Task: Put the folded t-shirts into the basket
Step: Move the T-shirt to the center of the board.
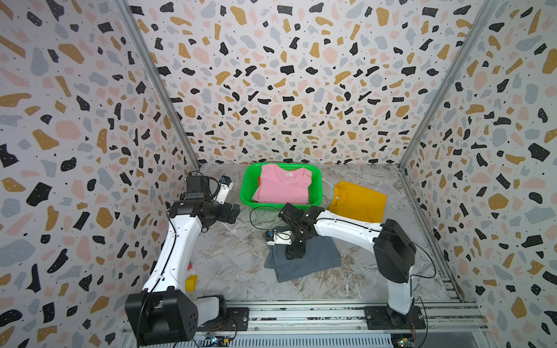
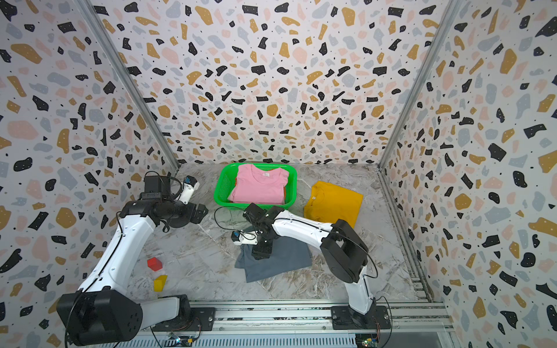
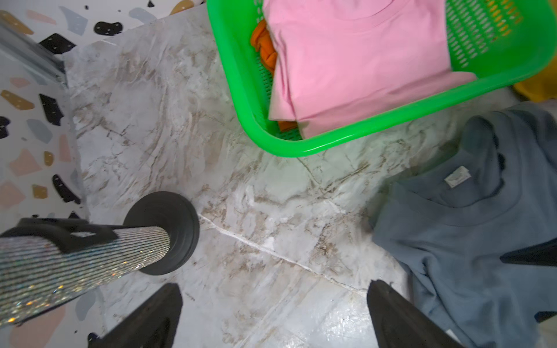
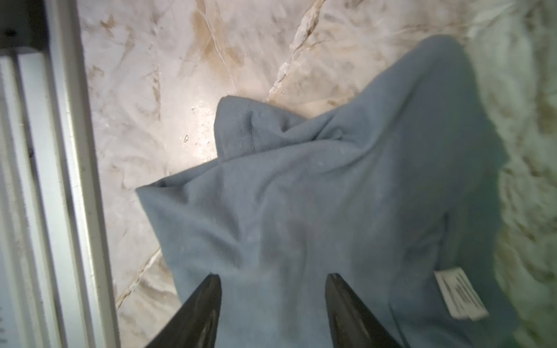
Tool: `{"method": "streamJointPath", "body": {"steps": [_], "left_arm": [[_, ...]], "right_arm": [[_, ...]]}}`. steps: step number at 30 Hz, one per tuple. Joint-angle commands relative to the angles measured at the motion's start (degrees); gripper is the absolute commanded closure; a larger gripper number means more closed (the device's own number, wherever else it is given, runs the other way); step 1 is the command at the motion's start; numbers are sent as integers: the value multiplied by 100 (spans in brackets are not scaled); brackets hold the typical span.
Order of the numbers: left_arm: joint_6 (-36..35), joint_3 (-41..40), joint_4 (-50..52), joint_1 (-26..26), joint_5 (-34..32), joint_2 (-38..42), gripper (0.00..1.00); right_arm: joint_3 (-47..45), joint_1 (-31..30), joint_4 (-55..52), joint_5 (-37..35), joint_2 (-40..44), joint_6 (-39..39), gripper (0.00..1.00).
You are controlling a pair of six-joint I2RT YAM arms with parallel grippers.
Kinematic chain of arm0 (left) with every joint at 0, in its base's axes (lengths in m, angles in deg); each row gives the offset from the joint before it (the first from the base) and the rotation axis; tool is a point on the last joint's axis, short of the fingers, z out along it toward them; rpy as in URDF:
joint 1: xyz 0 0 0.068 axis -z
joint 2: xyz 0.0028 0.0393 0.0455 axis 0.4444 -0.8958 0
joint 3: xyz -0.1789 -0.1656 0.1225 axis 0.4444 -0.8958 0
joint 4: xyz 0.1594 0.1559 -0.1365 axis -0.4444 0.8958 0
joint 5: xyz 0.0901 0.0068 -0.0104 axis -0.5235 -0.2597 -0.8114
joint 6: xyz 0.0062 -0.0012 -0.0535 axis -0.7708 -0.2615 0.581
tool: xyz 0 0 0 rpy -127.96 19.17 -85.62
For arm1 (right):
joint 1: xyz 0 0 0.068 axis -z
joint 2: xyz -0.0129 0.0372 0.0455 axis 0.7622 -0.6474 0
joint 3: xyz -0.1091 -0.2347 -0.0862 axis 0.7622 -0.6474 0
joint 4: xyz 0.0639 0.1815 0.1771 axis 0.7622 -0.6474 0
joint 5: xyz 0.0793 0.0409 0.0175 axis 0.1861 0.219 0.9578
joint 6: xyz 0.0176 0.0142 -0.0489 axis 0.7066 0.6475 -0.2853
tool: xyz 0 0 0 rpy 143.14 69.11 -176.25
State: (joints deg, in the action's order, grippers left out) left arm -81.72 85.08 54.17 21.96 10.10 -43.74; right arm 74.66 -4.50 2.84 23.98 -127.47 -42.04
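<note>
The green basket [image 1: 316, 188] [image 2: 221, 188] [image 3: 331, 144] stands at the back of the table. In it a pink t-shirt [image 1: 283, 186] [image 2: 259, 186] [image 3: 355, 60] lies on an orange one [image 3: 265, 51]. A mustard t-shirt [image 1: 358, 200] [image 2: 334, 205] lies flat to the basket's right. In front of the basket lies the rumpled grey t-shirt [image 1: 313, 259] [image 2: 286, 262] [image 4: 331, 195]. My right gripper [image 1: 295, 253] [image 4: 272, 277] points down at its back left part, jaws apart over the cloth. My left gripper [image 1: 233, 214] [image 3: 274, 289] is open above bare table left of the basket.
A red block [image 2: 155, 264] and a yellow block [image 1: 191, 282] [image 2: 160, 282] sit near the left arm's base. My right arm's black cable [image 1: 256, 217] loops in the air at its gripper. Patterned walls close three sides, and a metal rail [image 1: 301, 313] runs along the front.
</note>
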Motion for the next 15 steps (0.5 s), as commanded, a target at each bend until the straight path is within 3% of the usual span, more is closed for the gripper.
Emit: {"method": "streamJointPath", "body": {"steps": [1,7,8,11,15], "left_arm": [[-133,-186,390,81,1056,22,6],[-476,-695,208,1161,537,11,7],[-502,-788,81,1416,387,-42,7],[-577,-794,-39,1889,71,-270,9],[-576,-748,-138,2065,-197,-520,9]], "right_arm": [[-341,509,-372,360,901,38,35],[-1334,1805,-57,450,1464,241,25],[-1581,1951,180,204,1520,217,21],[-2156,1938,662,-744,1550,-187,21],[-2498,1841,578,-887,1414,-600,28]]}}
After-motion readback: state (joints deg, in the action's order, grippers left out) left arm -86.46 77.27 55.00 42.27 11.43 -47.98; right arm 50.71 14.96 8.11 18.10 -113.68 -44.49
